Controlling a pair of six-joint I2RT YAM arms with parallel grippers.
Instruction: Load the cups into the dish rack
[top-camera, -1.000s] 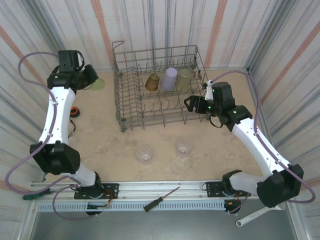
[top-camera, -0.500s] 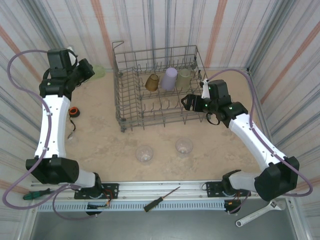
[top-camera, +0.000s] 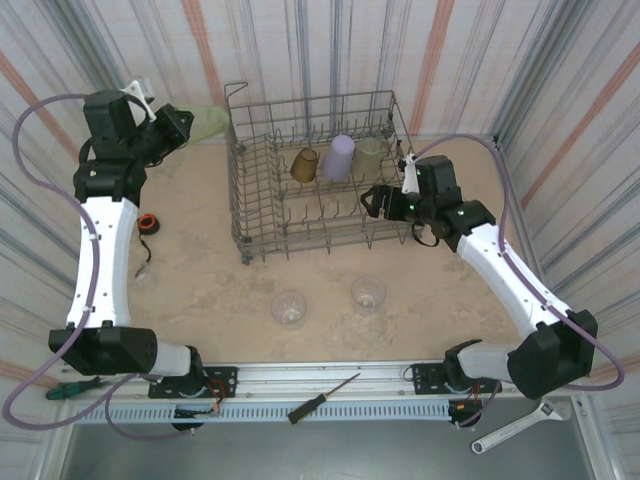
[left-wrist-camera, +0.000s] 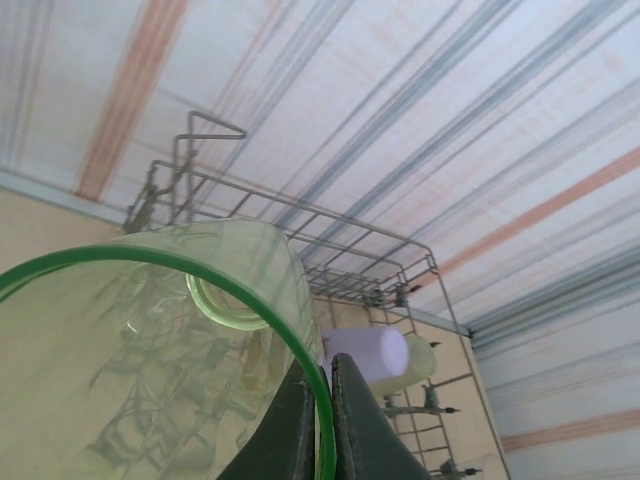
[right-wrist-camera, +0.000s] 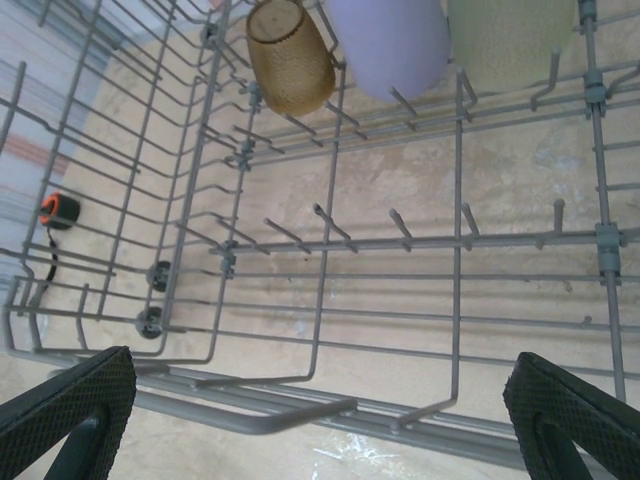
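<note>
My left gripper (top-camera: 188, 125) is raised at the back left, just off the dish rack (top-camera: 310, 100), and is shut on the rim of a yellow-green cup (top-camera: 209, 121). In the left wrist view that cup (left-wrist-camera: 150, 350) is close up, its green rim pinched by the gripper (left-wrist-camera: 322, 400). An amber cup (top-camera: 304, 164), a lilac cup (top-camera: 340, 156) and a pale yellow-green cup (top-camera: 370, 155) lie in the rack's back row. My right gripper (top-camera: 385, 200) hangs open over the rack's right part, jaws wide (right-wrist-camera: 320, 420) above bare tines (right-wrist-camera: 458, 200). Two clear cups (top-camera: 290, 307) (top-camera: 368, 292) stand on the table in front.
An orange-and-black ring (top-camera: 148, 223) lies on the table left of the rack. A screwdriver (top-camera: 322, 397), a green-handled tool (top-camera: 70, 390) and a wrench (top-camera: 510, 428) lie by the near rail. Striped walls close in on three sides.
My left arm has lifted the yellow-green cup and carried it back and right toward the rack's left corner. My right gripper has edged left over the rack, still open.
</note>
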